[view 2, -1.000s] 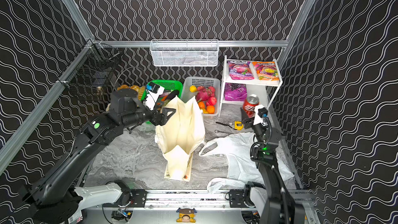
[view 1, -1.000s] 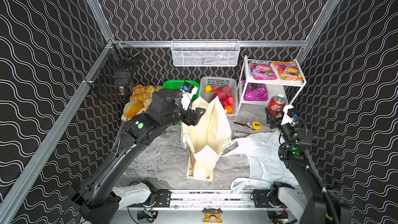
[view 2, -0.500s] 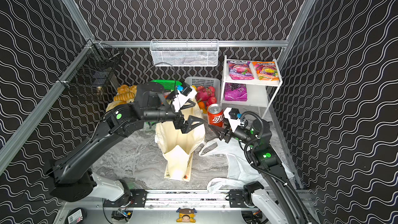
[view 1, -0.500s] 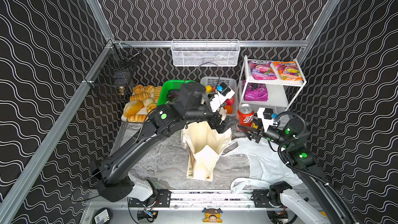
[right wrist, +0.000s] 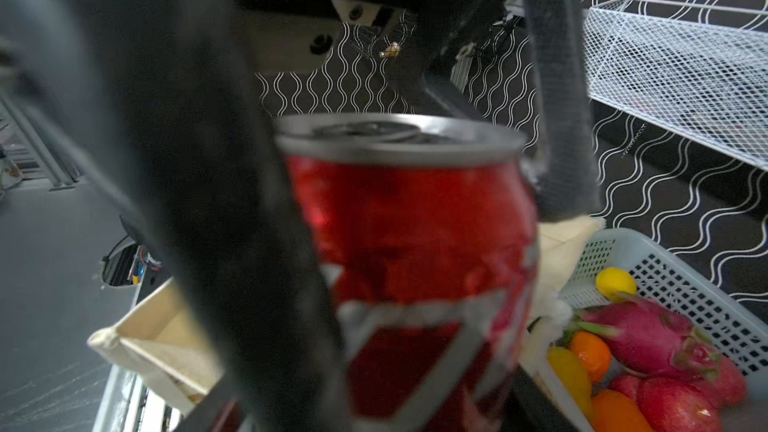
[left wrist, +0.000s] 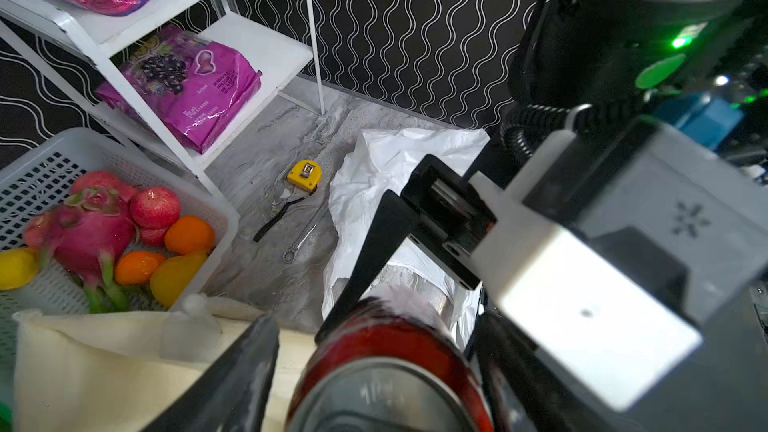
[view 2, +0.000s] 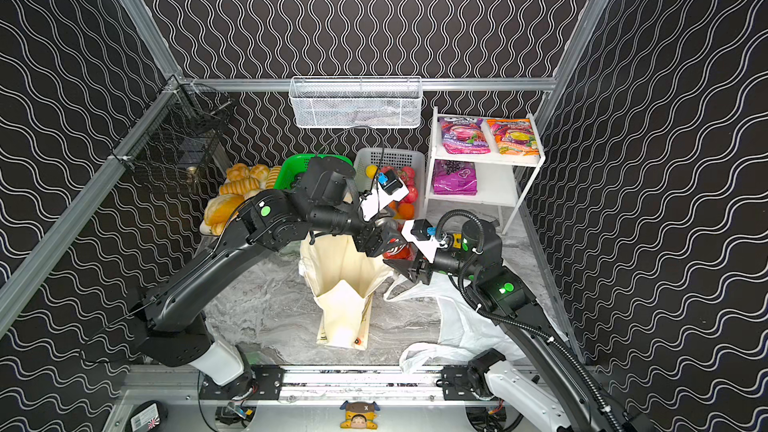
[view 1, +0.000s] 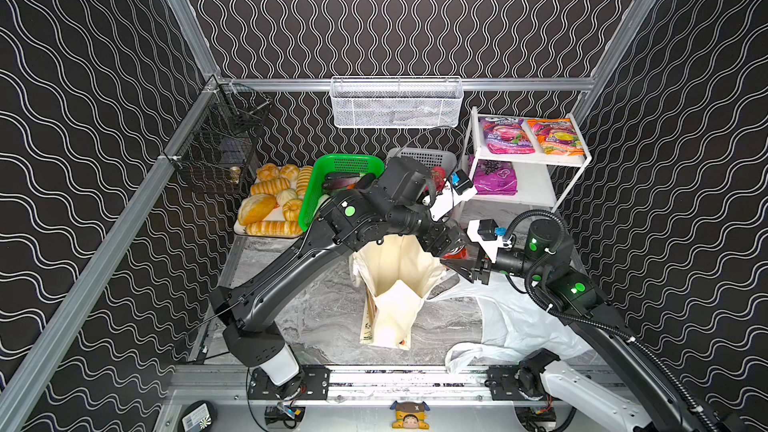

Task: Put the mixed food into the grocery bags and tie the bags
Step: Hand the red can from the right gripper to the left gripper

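Right gripper, clamped on red drink can, has swung to the left gripper beside cream tote for handover; left gripper flanks the can, grip unclear.

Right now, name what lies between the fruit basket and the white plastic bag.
A yellow tape measure and a wrench on the tabletop, seen in the left wrist view.
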Motion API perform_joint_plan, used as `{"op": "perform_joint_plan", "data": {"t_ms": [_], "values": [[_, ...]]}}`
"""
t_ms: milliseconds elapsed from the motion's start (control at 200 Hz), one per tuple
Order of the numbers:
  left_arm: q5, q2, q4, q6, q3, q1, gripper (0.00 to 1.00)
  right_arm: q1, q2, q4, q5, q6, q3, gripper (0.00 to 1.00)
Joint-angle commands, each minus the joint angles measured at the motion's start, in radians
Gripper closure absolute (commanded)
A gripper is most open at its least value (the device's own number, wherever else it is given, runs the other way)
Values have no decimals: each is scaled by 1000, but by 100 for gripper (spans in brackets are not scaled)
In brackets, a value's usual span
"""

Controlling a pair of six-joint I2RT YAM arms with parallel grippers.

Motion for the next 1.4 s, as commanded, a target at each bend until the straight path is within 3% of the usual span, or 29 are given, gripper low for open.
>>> {"op": "perform_joint_plan", "data": {"t_ms": [0, 85, 190, 330, 385, 536, 626, 711, 846, 926, 1056, 1156, 1281, 1397], "values": [[-15, -2, -54, 33, 11, 4, 17, 5, 6, 53, 2, -65, 28, 63], [-22, 0, -88, 42, 24, 4, 11, 5, 11, 45, 6, -78, 34, 63], [-19, 5, -111, 45, 27, 4, 17, 7, 7, 43, 5, -92, 32, 63], [8, 15, -103, 37, 30, 4, 47, 7, 8, 4, 13, -103, 41, 60], [7, 12, -93, 30, 25, 4, 60, 7, 5, -11, 18, -92, 47, 51], [-86, -49, -31, -4, -39, 4, 71, 8, -23, -12, 64, 78, 43, 21], [-156, -74, -11, -28, -38, 7, 73, 7, -31, -58, 70, 189, 46, 9], [-237, -79, -36, -53, -7, 11, 72, 7, -28, -95, 91, 299, 48, 3], [-404, -113, -57, -81, -39, 20, 72, 7, 17, -123, 223, 557, 62, 3], [-480, -131, -61, -103, -82, 43, 73, 6, 86, -206, 352, 722, 135, 11], [-502, -115, -98, -131, -110, 101, 73, 10, 271, -338, 310, 824, 261, 16], [-449, -95, -87, -141, -147, 129, 74, 27, 406, -402, 330, 842, 338, 19], [-387, -54, -79, -142, -171, 138, 75, 51, 537, -454, 342, 828, 426, 36], [-399, -23, -55, -141, -205, 138, 76, 88, 600, -500, 417, 828, 512, 73]]}}
